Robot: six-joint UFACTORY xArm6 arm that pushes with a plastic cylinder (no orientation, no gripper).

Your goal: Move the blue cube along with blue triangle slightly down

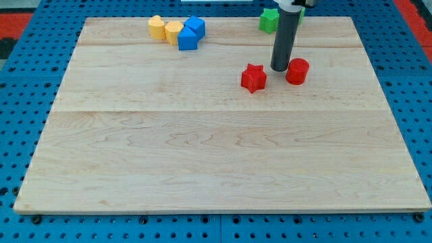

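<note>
A blue cube (195, 26) and a blue triangle-like block (187, 39) sit touching each other near the view's top, left of centre, the cube above and right of the other. My tip (279, 69) rests on the board far to their right, between a red star block (254, 77) and a red cylinder (297, 71), close to the cylinder. The rod rises straight up out of the view's top.
Two yellow blocks (156, 27) (174, 31) lie side by side just left of the blue blocks, the right one touching them. A green block (269, 19) sits at the view's top behind the rod. The wooden board (216, 155) is ringed by blue pegboard.
</note>
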